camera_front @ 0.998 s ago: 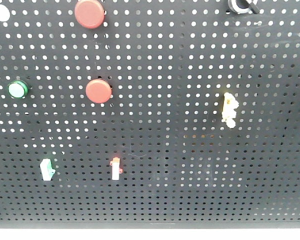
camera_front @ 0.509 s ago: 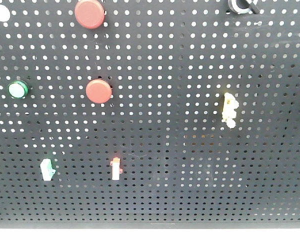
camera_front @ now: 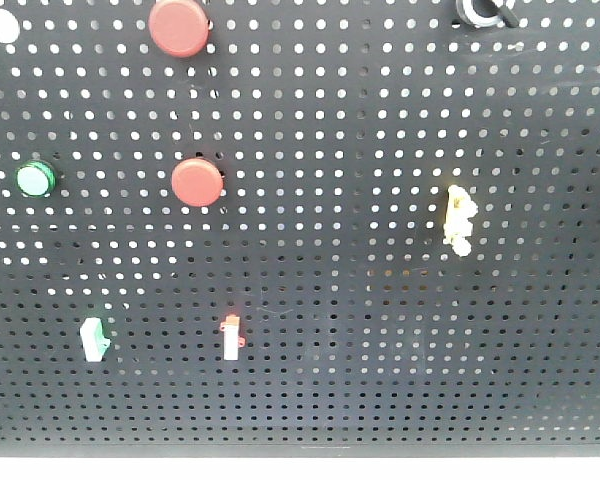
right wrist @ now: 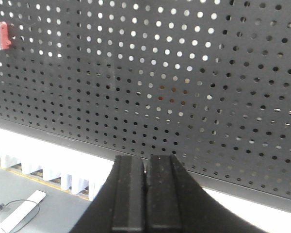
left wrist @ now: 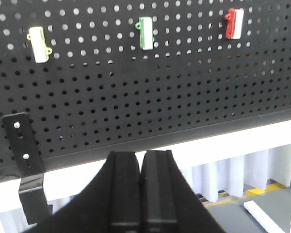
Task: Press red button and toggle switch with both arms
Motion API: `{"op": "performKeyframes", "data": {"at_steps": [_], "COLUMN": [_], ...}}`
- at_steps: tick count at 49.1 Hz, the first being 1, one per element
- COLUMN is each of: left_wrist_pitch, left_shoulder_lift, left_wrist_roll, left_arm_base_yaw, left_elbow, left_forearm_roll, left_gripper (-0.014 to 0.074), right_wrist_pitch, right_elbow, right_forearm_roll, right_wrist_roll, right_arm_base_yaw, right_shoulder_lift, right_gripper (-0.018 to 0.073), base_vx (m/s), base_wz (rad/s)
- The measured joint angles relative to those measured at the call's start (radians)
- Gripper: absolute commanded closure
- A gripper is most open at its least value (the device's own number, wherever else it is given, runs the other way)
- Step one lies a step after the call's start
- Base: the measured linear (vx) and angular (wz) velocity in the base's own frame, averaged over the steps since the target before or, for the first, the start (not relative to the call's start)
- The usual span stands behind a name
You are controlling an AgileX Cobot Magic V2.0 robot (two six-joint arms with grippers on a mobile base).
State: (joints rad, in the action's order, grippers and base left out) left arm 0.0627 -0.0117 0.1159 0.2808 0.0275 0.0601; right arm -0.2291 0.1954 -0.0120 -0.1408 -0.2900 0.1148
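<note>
Nearest you in each wrist view is the claw itself: left claw [left wrist: 141, 167] has both fingers pressed flat together with nothing between them, right claw [right wrist: 146, 172] the same, fingers together and empty. Likely held that way so each gives one blunt tip for poking, not for grasping. Both sit low, below the bottom edge of the pegboard [camera_front: 380, 120], well apart from anything on it, so no contact yet. Past the left claw you see a black bracket [left wrist: 23, 155] at the board's lower left, then up the board three small switches: yellow switch [left wrist: 38, 44], green switch [left wrist: 146, 32], red switch [left wrist: 234, 23]. From the right wrist only the red switch [right wrist: 0, 36] shows, far upper left. In the front view no arm is visible; the red button [camera_front: 197, 182] sits mid-left, a larger red button [camera_front: 179, 26] above it, green button [camera_front: 35, 179] to the left, with a black knob [camera_front: 480, 12] at the top right edge. Which red button and which switch are meant, cannot tell. Judgement: task not started, both targets untouched.
</note>
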Motion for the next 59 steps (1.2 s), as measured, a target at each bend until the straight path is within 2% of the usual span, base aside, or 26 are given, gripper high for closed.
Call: {"op": "performKeyframes", "data": {"at_steps": [36,40,49,59], "left_wrist_pitch": [0.003,0.003,0.003,0.005], "left_shoulder_lift": [0.000,0.000,0.000,0.000], "left_wrist_roll": [0.000,0.000,0.000,0.000], "left_arm_base_yaw": [0.000,0.000,0.000,0.000], "left_elbow": [0.000,0.000,0.000,0.000], "left_forearm_roll": [0.000,0.000,0.000,0.000], "left_gripper": [0.0594,0.0594,0.0594,0.0594], "right_wrist_pitch": [0.014,0.032,0.094,0.087], "right_elbow": [-0.017,-0.058,-0.208,-0.226], "right_forearm_roll": [0.012,0.027,0.052,0.053], "right_wrist_roll": [0.000,0.020,0.108,0.141], "right_arm_base_yaw": [0.006,0.039,0.176,0.263], "right_shoulder_lift": [-0.009,-0.029,-0.114,-0.124], "right_gripper": [0.0562,0.0562,0.0562,0.0562], "base_vx": [0.00,0.00,0.00,0.00], "base_wz": [0.00,0.00,0.00,0.00]}}
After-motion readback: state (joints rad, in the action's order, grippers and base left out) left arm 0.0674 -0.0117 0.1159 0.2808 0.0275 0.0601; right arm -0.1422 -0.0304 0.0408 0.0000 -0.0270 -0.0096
